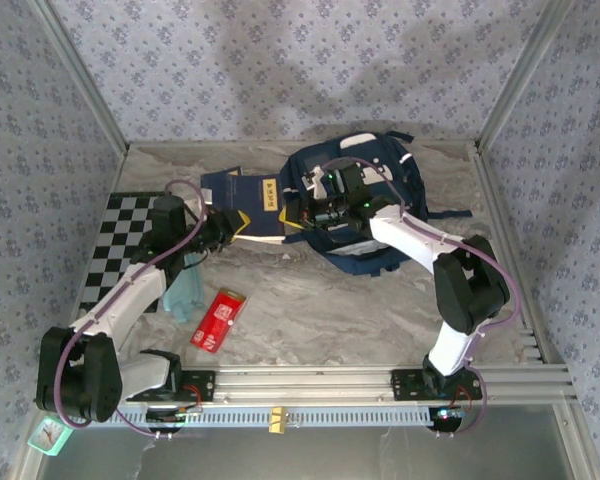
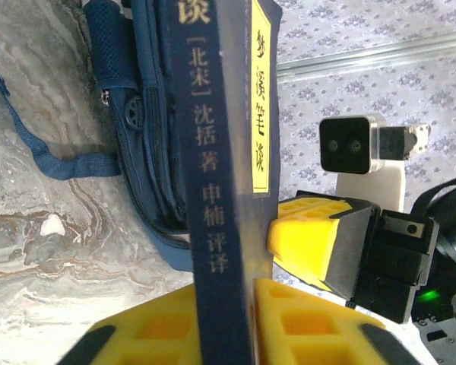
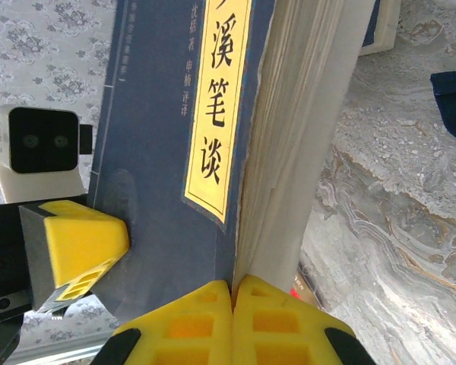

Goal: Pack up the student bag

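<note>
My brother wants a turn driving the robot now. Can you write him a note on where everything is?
Left claw: shut on the spine of the navy book.
Right claw: shut at the same book's edge; grip unclear.
Navy backpack: on the table, beside the book.
Done: book grasped.
Left: put the book in the backpack; the red packet lies on the table, unpacked.

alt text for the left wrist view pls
A navy book with Chinese lettering and a yellow label runs up the frame, pinched between the left gripper's yellow fingers. The right gripper touches the book from the right; the navy bag lies behind on a marble table.
</note>
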